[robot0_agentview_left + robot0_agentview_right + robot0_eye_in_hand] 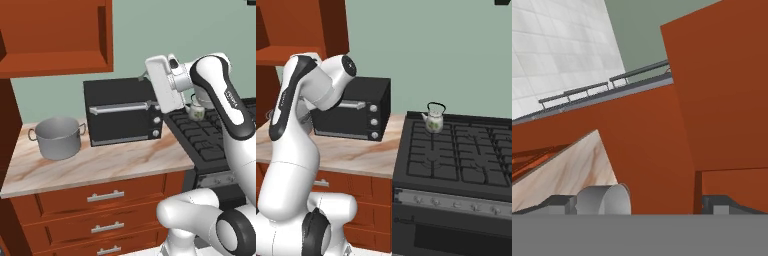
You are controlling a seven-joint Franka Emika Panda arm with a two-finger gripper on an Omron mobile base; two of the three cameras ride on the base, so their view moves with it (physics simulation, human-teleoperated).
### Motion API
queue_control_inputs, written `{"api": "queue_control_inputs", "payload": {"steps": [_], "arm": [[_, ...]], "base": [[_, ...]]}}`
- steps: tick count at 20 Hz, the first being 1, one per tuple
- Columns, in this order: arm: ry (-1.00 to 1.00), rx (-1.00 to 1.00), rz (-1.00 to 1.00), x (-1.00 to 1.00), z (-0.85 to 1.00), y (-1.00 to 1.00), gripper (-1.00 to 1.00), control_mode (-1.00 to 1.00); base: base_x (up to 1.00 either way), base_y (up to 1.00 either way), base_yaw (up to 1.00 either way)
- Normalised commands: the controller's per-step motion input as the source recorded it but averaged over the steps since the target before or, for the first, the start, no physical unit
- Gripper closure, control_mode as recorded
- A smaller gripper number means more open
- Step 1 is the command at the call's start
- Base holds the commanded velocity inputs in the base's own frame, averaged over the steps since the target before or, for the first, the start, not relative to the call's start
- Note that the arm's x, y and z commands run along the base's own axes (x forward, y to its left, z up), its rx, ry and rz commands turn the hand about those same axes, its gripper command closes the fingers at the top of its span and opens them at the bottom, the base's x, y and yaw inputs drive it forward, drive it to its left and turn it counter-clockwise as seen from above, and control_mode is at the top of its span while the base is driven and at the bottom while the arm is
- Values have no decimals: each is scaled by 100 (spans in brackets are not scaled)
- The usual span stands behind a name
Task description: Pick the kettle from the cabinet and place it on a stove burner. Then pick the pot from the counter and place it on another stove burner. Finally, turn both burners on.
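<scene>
The small white kettle [434, 120] with its black arched handle stands on the back-left burner of the black stove [456, 150]; in the left base view the kettle [196, 111] is partly hidden behind my arm. The grey pot [57, 137] sits on the marbled counter [100, 162] left of the toaster oven. My gripper [639, 204] is open, its tips wide apart with nothing between them. It hangs in the air above the toaster oven's right end, facing the pot [604, 200] and the reddish-brown cabinet [722, 100].
A black toaster oven [122, 112] stands on the counter between the pot and the stove. The wall cabinet [55, 35] hangs above the pot. A grey knob strip [451, 200] runs along the stove's front. Drawers [105, 197] lie under the counter.
</scene>
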Motion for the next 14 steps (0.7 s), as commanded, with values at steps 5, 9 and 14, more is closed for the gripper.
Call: {"api": "queue_control_inputs", "payload": {"steps": [5,9,14], "arm": [[0,0,0,0,0,0,-100,100],[0,0,0,0,0,0,-100,100],[0,0,0,0,0,0,-100,100]], "base": [[0,42,0],[0,47,-1],[0,44,-1]]}}
